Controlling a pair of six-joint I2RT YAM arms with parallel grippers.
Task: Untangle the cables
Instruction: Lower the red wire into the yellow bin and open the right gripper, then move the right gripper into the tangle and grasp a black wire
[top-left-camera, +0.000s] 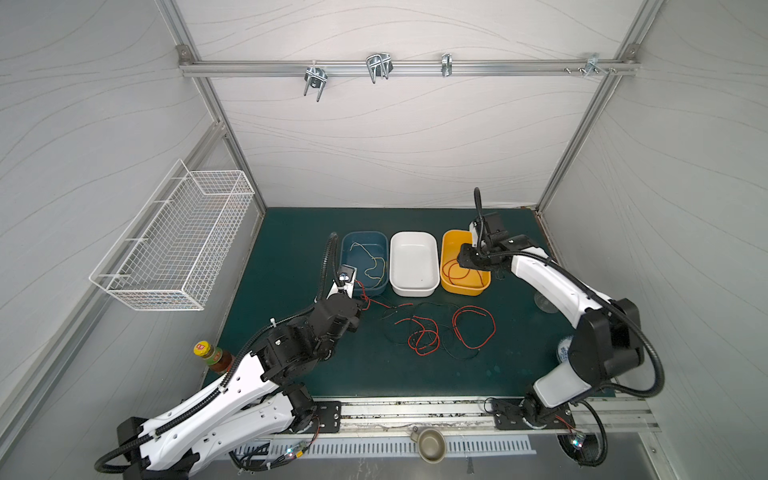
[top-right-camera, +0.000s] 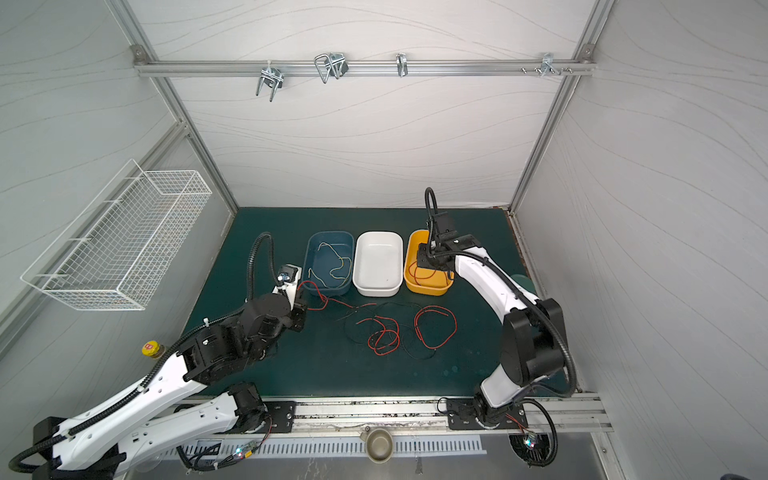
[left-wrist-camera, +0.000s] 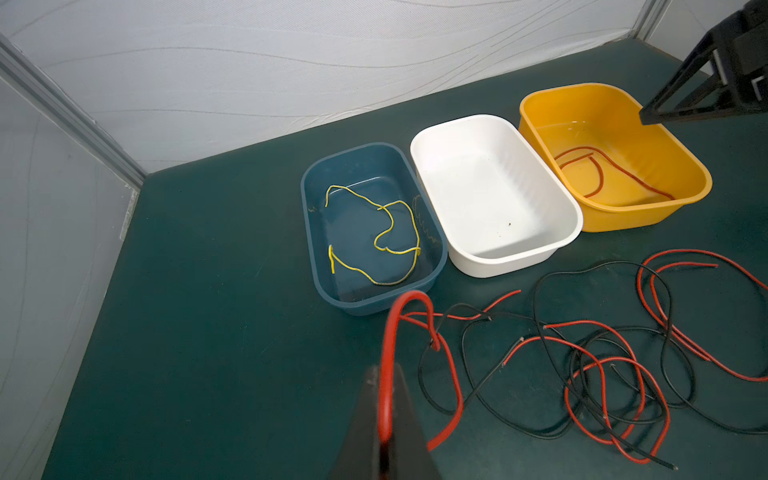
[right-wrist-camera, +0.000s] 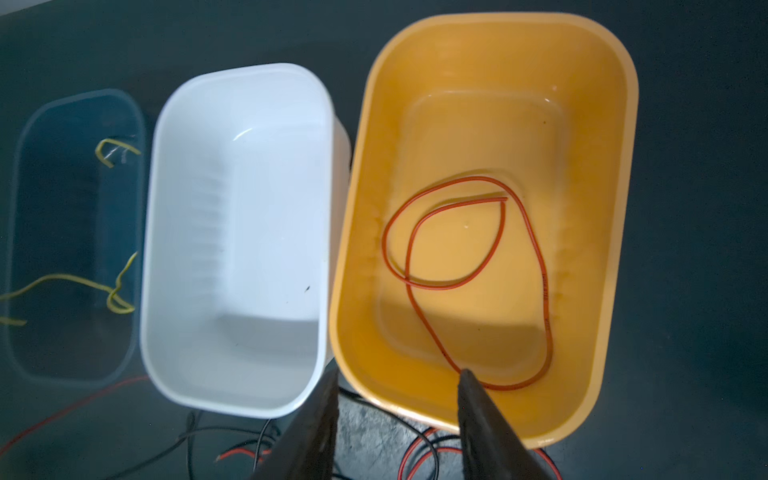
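Observation:
A tangle of red and black cables lies on the green mat in front of three bins. My left gripper is shut on a red cable that arches up from the tangle, beside the blue bin. A pale yellow cable lies in that bin. My right gripper hangs open over the yellow bin, nothing between its fingers. One red cable lies coiled loose on that bin's floor.
The white bin between the two holds nothing. A wire basket hangs on the left wall, with a bottle at the mat's left edge. A glass and a patterned dish sit under the right arm. A small bowl stands at the front rail.

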